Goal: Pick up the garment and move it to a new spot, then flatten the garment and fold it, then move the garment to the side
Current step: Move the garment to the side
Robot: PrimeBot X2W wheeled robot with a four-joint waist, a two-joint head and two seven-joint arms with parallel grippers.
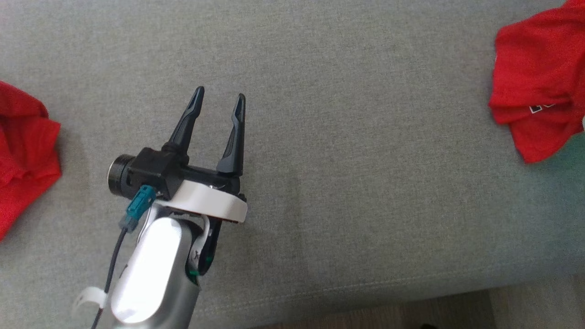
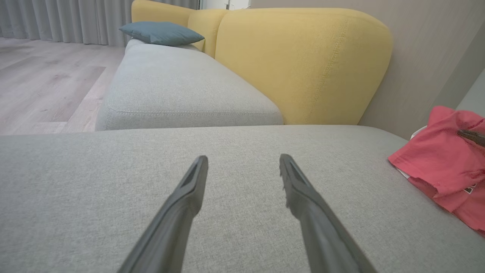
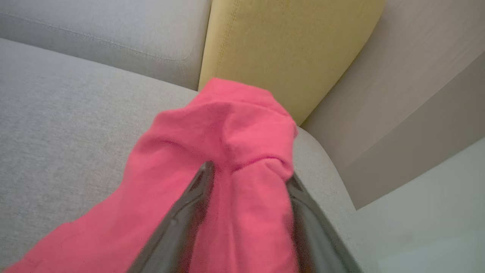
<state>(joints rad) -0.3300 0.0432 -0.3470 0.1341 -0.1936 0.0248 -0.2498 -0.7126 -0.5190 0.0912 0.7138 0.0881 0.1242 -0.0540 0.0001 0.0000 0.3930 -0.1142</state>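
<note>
Left forearm (image 1: 151, 274), pale and glossy, comes up from the bottom edge of the head view, and at its end the left gripper (image 1: 220, 93) hangs over the grey sofa seat (image 1: 365, 160), fingers spread wide with nothing between them. Over at the top right corner, the red garment (image 1: 539, 77) lies crumpled on the seat, well apart from that gripper. A second red cloth (image 1: 23, 151) sits bunched at the left edge.

On to the left wrist view: both dark fingers rise from the bottom, parted over bare grey fabric. The garment (image 2: 443, 163) lies heaped at the far right on the seat. Beyond it, a yellow backrest (image 2: 303, 64), a blue cushion (image 2: 161, 33) and wooden floor (image 2: 45, 83).

Now the right wrist view: the right gripper (image 3: 248, 172) has the garment (image 3: 227, 125) bunched between its fingers. The fingers stand apart, but whether they pinch the cloth, I cannot tell.
</note>
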